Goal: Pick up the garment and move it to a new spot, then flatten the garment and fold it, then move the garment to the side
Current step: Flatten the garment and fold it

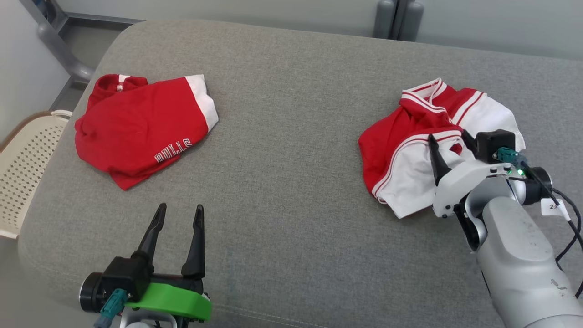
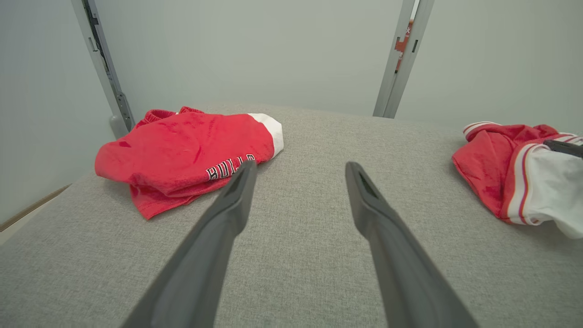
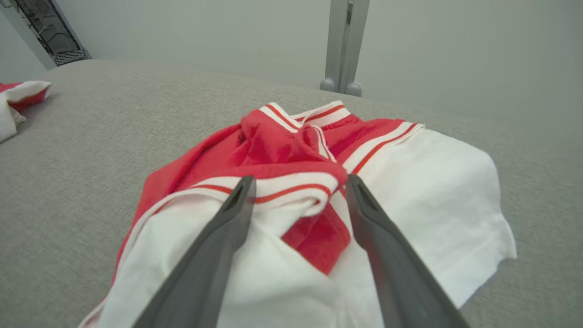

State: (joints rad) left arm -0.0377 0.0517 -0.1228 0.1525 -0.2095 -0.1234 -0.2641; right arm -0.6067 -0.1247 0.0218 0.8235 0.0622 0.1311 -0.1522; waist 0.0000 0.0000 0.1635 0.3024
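The left gripper (image 1: 180,208) sits closest, low at the near edge of the grey cushion (image 1: 291,150), its two fingers spread apart with nothing between them and only bare fabric ahead. It looks parked there to stay out of the way until a second hand is needed for flattening. The right gripper (image 1: 448,136) is out over the garment (image 1: 405,141), a crumpled red-and-white heap on the right side of the cushion. Its jaws are wide apart and straddle a raised fold of white banding with a red stripe. That looks like the approach to a new pick-up, with a ridge chosen so the fingers have something to pinch. Whether the fingertips already touch the cloth is hard to say from these angles, but nothing is clamped yet. Well apart on the left lies a red Bulls piece (image 1: 141,123), loosely bunched with its white band at the right side. It seems to be still unfolded and waiting its turn, which would explain the open middle between the two. By count there are two garments, both crumpled, two grippers, both open, and one cream perforated basket (image 1: 23,155) just off the cushion's left edge.
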